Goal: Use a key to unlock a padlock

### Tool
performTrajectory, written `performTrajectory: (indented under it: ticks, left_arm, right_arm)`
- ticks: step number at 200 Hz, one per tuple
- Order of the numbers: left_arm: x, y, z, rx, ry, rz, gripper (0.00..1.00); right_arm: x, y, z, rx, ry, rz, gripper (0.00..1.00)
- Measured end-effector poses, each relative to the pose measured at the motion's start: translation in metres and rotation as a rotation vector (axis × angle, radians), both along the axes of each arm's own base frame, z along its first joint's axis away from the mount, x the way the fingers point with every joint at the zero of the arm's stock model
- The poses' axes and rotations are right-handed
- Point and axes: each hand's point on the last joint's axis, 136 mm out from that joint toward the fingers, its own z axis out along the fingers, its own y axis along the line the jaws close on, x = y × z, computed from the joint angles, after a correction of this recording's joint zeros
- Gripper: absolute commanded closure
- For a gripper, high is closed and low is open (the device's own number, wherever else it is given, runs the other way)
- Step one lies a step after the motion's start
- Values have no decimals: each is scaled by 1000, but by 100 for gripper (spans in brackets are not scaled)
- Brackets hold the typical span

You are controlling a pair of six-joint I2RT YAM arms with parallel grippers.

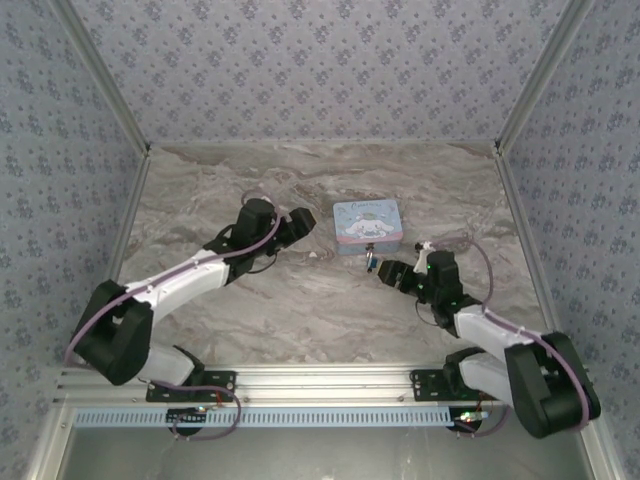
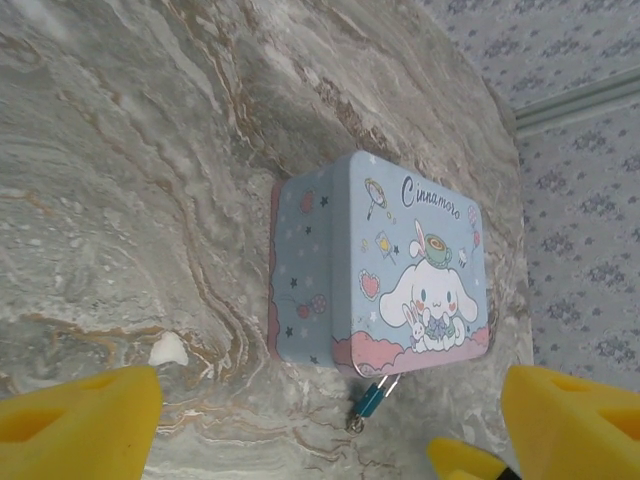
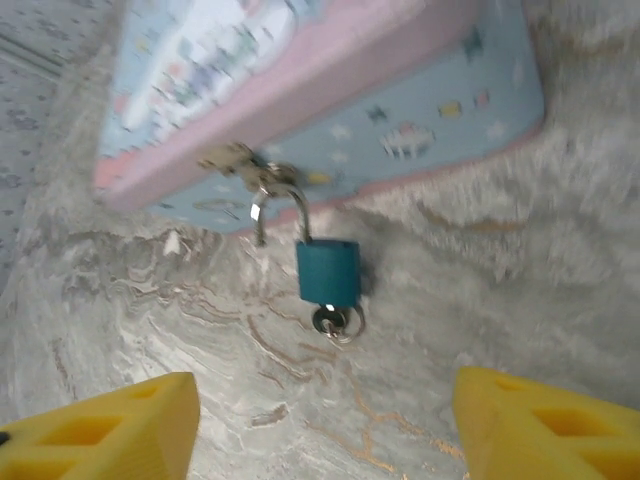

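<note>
The teal padlock hangs by its thin shackle from the hasp on the front of the pale blue cartoon tin. The shackle's left leg ends free, beside the body. The small dark key with its ring sticks in the padlock's underside. My right gripper is open just in front of the padlock, its yellow fingertips wide on either side and touching nothing. My left gripper is open too, left of the tin, facing the padlock and key.
The tin sits mid-table on the marble top. Patterned walls close in the back and both sides. A yellow fingertip of the right gripper pokes into the left wrist view near the padlock.
</note>
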Motion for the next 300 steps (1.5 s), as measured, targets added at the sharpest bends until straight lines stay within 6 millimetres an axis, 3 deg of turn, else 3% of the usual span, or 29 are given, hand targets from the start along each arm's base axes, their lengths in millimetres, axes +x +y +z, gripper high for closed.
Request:
performTrajectory:
  ticks: [29, 79, 129, 187, 257, 300]
  left_arm:
    - [7, -19, -14, 3, 46, -52, 14]
    - [14, -52, -38, -13, 119, -168, 18]
    - [25, -76, -49, -26, 141, -248, 20]
    - [25, -85, -92, -24, 221, -274, 24]
    - [28, -91, -91, -63, 215, -281, 26]
    - [28, -91, -92, -74, 209, -277, 26]
  right_arm:
    - [4, -8, 18, 48, -55, 18, 9]
    - [3, 4, 9, 145, 20, 125, 1]
    - [22, 17, 7, 198, 31, 176, 16]
    - [31, 30, 0, 156, -12, 205, 23]
    - [53, 35, -6, 116, -39, 219, 30]
    - [55, 42, -12, 113, -35, 239, 31]
